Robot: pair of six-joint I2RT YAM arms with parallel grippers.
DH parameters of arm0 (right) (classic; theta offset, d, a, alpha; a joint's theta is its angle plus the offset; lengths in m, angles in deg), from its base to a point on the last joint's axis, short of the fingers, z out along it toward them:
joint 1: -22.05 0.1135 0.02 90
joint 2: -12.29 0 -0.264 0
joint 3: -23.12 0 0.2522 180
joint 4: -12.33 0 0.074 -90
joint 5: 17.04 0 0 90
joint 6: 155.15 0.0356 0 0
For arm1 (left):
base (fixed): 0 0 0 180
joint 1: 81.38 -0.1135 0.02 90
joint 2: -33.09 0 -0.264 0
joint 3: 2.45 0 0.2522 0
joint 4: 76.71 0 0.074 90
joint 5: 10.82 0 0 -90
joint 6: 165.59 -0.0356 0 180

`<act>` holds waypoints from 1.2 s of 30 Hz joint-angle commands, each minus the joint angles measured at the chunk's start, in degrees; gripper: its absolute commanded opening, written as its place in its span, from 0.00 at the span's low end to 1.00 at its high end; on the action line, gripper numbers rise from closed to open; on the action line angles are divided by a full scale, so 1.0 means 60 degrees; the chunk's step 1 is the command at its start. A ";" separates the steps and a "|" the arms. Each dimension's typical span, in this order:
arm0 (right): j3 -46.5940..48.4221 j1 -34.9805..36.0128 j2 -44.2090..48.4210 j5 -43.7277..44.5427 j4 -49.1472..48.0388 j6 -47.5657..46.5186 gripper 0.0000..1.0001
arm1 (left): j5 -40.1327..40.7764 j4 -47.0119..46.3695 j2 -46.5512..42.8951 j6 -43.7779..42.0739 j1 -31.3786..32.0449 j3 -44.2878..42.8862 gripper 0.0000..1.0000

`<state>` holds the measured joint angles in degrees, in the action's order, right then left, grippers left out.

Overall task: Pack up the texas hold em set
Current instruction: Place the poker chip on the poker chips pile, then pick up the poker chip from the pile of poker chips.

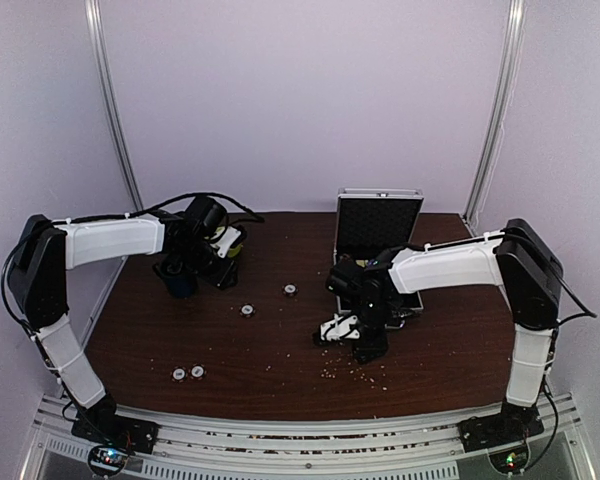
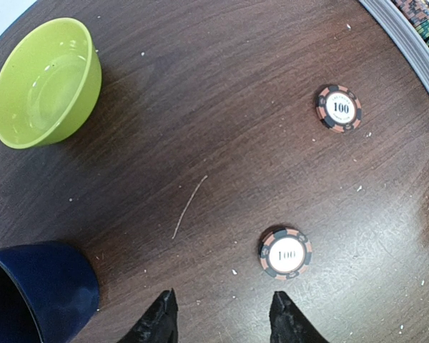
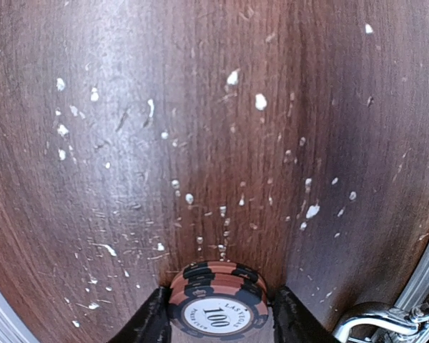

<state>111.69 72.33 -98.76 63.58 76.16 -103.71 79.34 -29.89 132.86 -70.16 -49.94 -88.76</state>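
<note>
Dark wood-grain table [image 3: 200,107] (crumb-specked), glossy lime bowl [image 2: 46,82], silvery metal briefcase [image 1: 380,192] rim, matt printed chip [image 3: 214,304]

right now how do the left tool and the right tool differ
The left tool is open with nothing between its fingers; the right tool grips a stack of chips. The left tool hangs over bare table just short of a single chip; the right tool is by the open case. Both point down at the table.
</note>
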 commanded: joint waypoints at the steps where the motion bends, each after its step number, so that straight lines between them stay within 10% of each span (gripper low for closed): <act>1: 0.0270 0.0023 -0.0207 -0.0158 0.0194 0.0037 0.52 | -0.0108 -0.0117 0.0116 -0.0143 -0.0072 -0.0242 0.44; 12: 0.0320 0.0016 -0.0504 -0.0042 0.0219 0.0125 0.55 | -0.0132 -0.0108 0.0118 -0.0145 -0.0080 -0.0240 0.44; 36: 0.0225 0.0383 -0.0179 0.0831 0.0359 0.0935 0.17 | -0.0130 -0.0090 0.0131 -0.0156 -0.0076 -0.0271 0.44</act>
<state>114.53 73.92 -100.66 66.75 77.60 -99.58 79.14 -29.89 132.92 -70.16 -49.94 -88.76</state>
